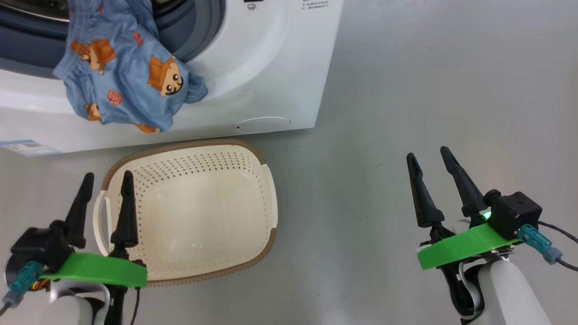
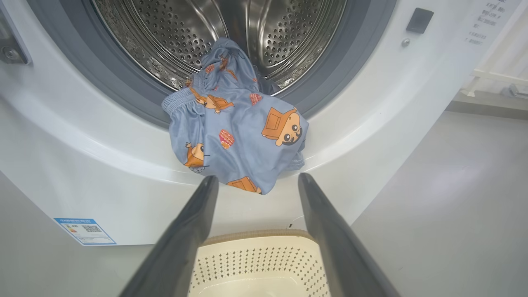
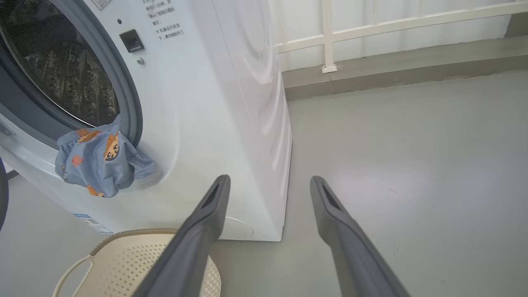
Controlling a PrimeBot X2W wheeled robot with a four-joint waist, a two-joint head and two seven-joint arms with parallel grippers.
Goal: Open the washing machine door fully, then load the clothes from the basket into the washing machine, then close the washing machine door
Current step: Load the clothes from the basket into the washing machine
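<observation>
The washing machine (image 1: 271, 67) stands with its round opening uncovered, and the steel drum (image 2: 288, 33) shows inside. The washing machine door is almost out of view. A bundle of light blue clothes (image 1: 122, 76) with orange cartoon figures lies over the grey gasket and front lip, partly in the drum and partly hanging outside (image 2: 235, 132) (image 3: 101, 159). On the floor in front sits the cream basket (image 1: 189, 212) with nothing in it. My left gripper (image 1: 108, 176) is open over the basket's left end, pointing at the clothes (image 2: 258, 178). My right gripper (image 1: 428, 153) is open above bare floor (image 3: 270, 178).
Grey floor (image 1: 429, 90) stretches to the right of the machine. A low kerb with a white railing (image 3: 330, 37) runs along the wall behind. A blue label (image 1: 27, 147) marks the machine's lower left corner.
</observation>
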